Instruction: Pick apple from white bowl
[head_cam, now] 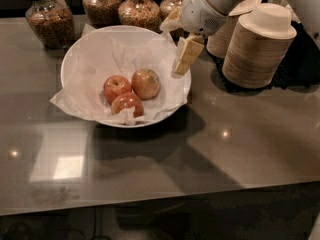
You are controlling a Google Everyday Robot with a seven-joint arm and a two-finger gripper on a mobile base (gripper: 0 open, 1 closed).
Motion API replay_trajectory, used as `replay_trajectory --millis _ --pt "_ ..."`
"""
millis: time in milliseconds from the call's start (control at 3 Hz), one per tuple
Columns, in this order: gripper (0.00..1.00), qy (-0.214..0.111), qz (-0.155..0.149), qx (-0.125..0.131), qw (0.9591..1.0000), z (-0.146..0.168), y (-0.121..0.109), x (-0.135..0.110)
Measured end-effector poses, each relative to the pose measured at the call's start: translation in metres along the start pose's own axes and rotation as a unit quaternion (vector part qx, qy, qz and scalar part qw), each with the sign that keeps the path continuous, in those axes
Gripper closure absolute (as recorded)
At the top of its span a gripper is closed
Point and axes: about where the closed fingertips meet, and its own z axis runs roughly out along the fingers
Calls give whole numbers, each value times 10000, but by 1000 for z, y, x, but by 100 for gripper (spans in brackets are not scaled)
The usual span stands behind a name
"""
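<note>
Quick status from my end of the link. The gripper [172, 48] hangs over the right-hand rim of the white bowl [64, 69]. Its jaws are spread apart with nothing between them, and they point down and to the left in the view.

The apple [146, 83] I'm after lies in the bowl, down and to the left of the jaws. It's near them but not touching. It rests on the crinkled paper [85, 101], on the jaw side of the pile. The two smaller red apples [116, 87] sit on the far side of it from the jaws, and at least one is pressed up against it.

The white arm [210, 6] comes in from the upper right, wrist tilted down toward the bowl.

Behind the jaws, to the right, are the stacked tan bowls [257, 49]. The jars [50, 16] line the back of the bench [240, 149].
</note>
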Motion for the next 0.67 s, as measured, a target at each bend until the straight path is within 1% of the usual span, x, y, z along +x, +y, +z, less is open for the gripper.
replay_trajectory --millis 333,667 --pt "24 -138 56 -147 9998 27 -16 -17" --pt "31 -124 -130 -352 9992 49 -25 -26"
